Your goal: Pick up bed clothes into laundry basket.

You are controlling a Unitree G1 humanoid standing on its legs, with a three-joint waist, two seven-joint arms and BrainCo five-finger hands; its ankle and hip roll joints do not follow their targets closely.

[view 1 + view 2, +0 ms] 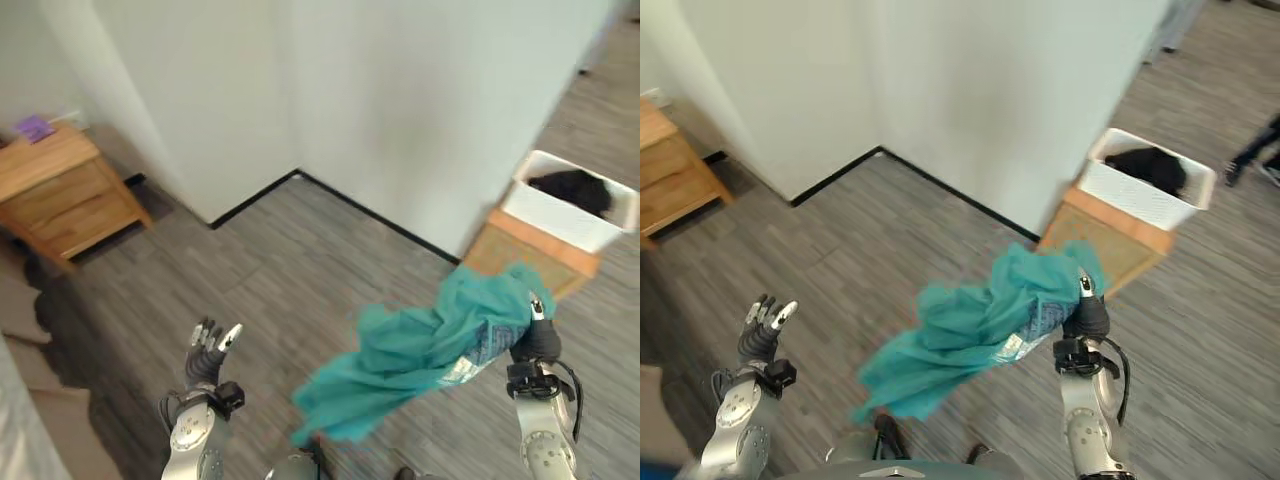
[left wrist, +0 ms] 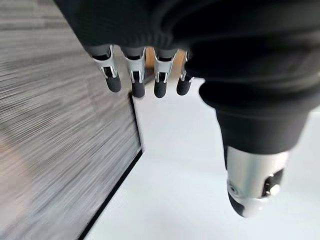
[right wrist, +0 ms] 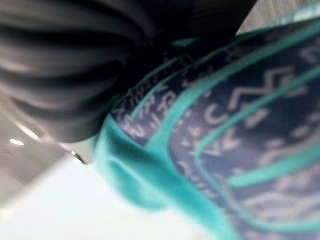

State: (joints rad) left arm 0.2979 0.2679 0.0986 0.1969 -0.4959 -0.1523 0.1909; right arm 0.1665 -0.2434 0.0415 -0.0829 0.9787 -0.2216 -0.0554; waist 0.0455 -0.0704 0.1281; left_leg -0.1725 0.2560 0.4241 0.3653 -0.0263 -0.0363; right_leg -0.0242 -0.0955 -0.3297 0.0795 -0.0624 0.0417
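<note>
Teal bed cloth hangs bunched off the right hand, fingers closed round its upper end, the rest trailing down-left above the grey floor; white laundry basket, dark item already inside, stands ahead by the wall, near but apart. Cloth looks soft, light and floppy, likely to drag or snag, so a gathered bunch near the middle would carry better. Left hand is raised, fingers loosely spread, holding nothing.

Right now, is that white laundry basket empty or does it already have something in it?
Not empty: the white laundry basket holds a dark garment. The teal cloth hangs outside it from the right hand.
</note>
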